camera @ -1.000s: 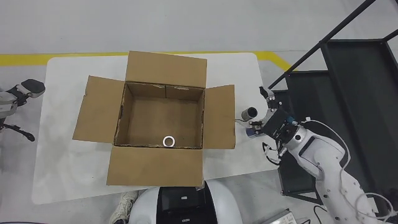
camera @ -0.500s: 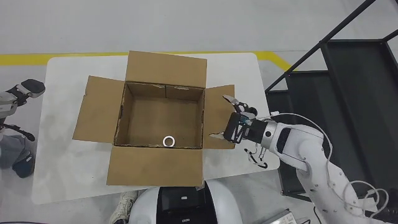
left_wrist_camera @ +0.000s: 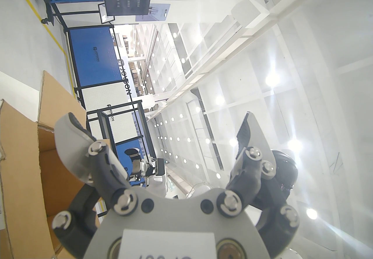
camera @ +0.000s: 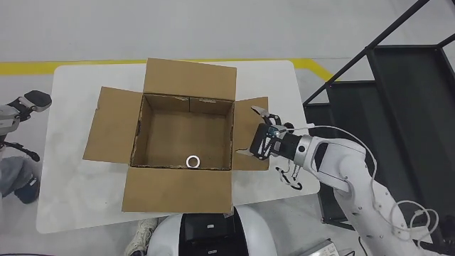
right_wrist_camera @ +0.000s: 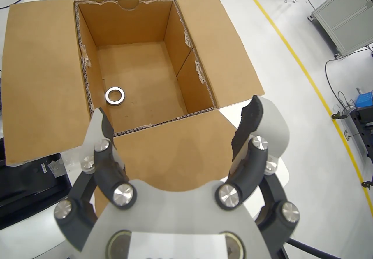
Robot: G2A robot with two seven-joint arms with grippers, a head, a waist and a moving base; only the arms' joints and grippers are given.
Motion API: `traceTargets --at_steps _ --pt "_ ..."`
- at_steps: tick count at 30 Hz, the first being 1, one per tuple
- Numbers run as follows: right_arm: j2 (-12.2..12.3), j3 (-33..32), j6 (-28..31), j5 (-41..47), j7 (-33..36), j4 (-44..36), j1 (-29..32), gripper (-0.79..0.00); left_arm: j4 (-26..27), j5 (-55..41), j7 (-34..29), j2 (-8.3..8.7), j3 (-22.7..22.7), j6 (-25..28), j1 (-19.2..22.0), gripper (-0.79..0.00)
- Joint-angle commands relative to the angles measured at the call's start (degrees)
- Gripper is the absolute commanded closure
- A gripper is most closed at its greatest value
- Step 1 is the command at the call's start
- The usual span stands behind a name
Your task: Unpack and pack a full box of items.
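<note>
One cardboard box (camera: 178, 131): open on the white table (camera: 71, 178), four flaps splayed flat; the 6 o'clock flap ends near the table's edge.
Open room: widest bare strip of table lies at 9 o'clock of the box.
Contents: one metal ring (camera: 193, 161) lies flat on the box floor, just beside the 6 o'clock wall.
Right gripper (camera: 252, 132): spread wide, holding nothing, above the 3 o'clock flap.
Left gripper (left_wrist_camera: 160, 126): spread wide, empty, aimed at the ceiling (left_wrist_camera: 262, 38).
Textures: corrugated rim ragged and torn; ring smooth, shiny.

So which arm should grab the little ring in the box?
Probably right: the right claw hovers open over the box flap, facing the ring. The left claw sits beside the table, pointing up.
</note>
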State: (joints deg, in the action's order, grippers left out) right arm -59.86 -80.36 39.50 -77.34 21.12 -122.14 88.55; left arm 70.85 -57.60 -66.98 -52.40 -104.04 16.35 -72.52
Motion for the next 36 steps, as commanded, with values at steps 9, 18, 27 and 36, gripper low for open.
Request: traceTargets --at_steps 9,18,27,36 --pt "-2.01 16.73 -4.06 4.92 23.42 0.59 -13.42 -0.785 0.0 0.0 0.0 0.0 0.0 0.0 0.0 -0.785" --pt "-5.78 30.23 -14.59 10.42 34.72 9.51 -27.73 -0.785 0.0 0.0 0.0 0.0 0.0 0.0 0.0 -0.785" --pt "-6.04 31.01 -15.16 10.41 34.88 9.93 -28.38 -0.785 0.0 0.0 0.0 0.0 0.0 0.0 0.0 -0.785" --pt "-6.04 31.01 -15.16 10.41 34.88 9.93 -28.38 -0.785 0.0 0.0 0.0 0.0 0.0 0.0 0.0 -0.785"
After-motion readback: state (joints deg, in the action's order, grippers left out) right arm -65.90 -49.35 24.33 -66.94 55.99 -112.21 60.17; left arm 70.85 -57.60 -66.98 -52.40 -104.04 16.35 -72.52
